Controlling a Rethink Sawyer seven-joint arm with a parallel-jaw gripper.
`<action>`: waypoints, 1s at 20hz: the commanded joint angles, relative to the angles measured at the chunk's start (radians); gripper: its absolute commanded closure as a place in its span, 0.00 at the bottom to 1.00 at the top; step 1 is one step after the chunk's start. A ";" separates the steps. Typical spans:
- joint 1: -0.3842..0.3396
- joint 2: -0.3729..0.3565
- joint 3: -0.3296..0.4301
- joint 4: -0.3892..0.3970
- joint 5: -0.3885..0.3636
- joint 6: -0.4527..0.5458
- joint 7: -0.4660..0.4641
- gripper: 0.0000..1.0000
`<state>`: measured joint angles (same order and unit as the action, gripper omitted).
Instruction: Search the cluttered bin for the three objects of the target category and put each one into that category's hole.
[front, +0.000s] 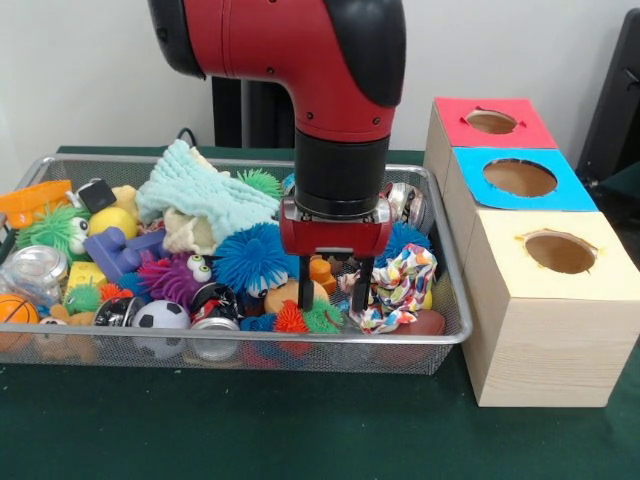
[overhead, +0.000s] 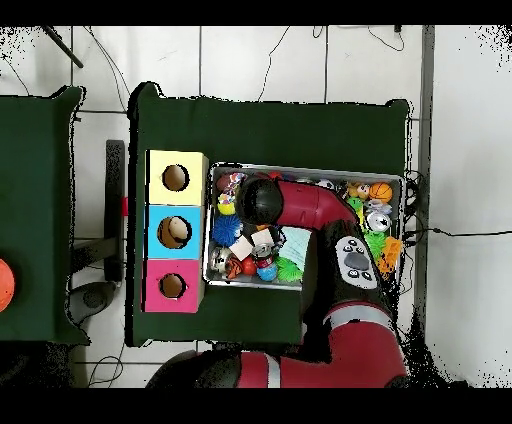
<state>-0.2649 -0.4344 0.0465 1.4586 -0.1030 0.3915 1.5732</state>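
The silver wire mesh bin (front: 250, 340) is full of mixed toys. In the front view my gripper (front: 335, 298) hangs straight down into its right half, open, with its two black fingers (front: 305, 290) pushed in among the toys. A small orange toy (front: 322, 272) lies between the fingers, in the front view a blue spiky ball (front: 248, 258) is just left of them, and a crumpled multicoloured cloth (front: 400, 285) is just right. Three boxes with round holes stand beside the bin: red (front: 490, 122), blue (front: 520, 178) and yellow (front: 560, 252). In the overhead view my arm (overhead: 300, 205) covers the gripper and the middle of the bin (overhead: 404, 195).
A mint cloth (front: 205, 190), a purple spiky toy with eyes (front: 170, 275), a small football (front: 160, 318), a small basketball (front: 15, 310) and a green spiky ball (front: 45, 228) fill the bin's left part in the front view. In the overhead view the boxes (overhead: 175, 232) line the bin's left side.
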 joint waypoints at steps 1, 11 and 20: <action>0.002 0.047 0.087 -0.035 -0.027 -0.048 0.071 0.00; -0.001 0.069 0.098 -0.051 -0.030 -0.060 0.069 0.00; 0.018 0.105 0.097 -0.066 -0.015 -0.046 0.089 0.00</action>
<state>-0.2585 -0.3986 0.0520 1.4208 -0.1080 0.3812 1.5732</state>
